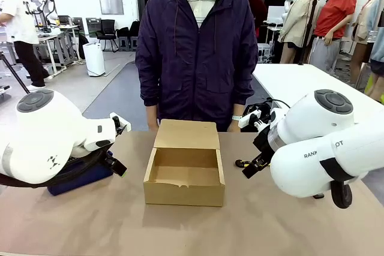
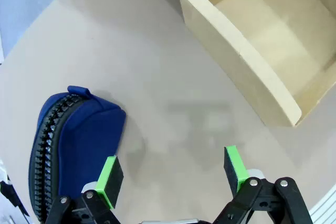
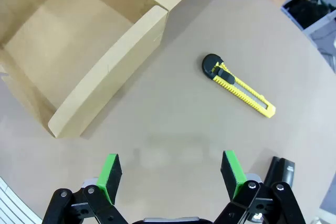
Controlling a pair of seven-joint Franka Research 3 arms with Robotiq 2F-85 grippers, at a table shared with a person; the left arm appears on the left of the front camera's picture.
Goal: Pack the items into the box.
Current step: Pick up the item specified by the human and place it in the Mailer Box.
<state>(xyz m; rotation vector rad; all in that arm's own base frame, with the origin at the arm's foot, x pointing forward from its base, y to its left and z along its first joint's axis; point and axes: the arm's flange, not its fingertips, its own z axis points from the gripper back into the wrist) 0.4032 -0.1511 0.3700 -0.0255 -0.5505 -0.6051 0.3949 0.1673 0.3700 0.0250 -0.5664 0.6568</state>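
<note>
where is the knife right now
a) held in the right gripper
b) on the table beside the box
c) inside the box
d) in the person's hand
b: the knife lies flat on the table, apart from the box, and the right gripper is open and empty.

**Front view:** fixed, at the middle of the table's (image 1: 120,226) near edge. Faces across to the person (image 1: 198,46) at the far edge. Box (image 1: 185,175) central, at middle distance.

**Left wrist view:** above the table, looks down along the left gripper (image 2: 173,174). Close. Pouch (image 2: 79,145) lower left, box corner upper right.

**Right wrist view:** above the table, looks down along the right gripper (image 3: 170,173). Close. Knife (image 3: 239,85) at right, box upper left.

**Shared:** box in all three views. Pouch in front and left wrist views. Knife in front and right wrist views.
</note>
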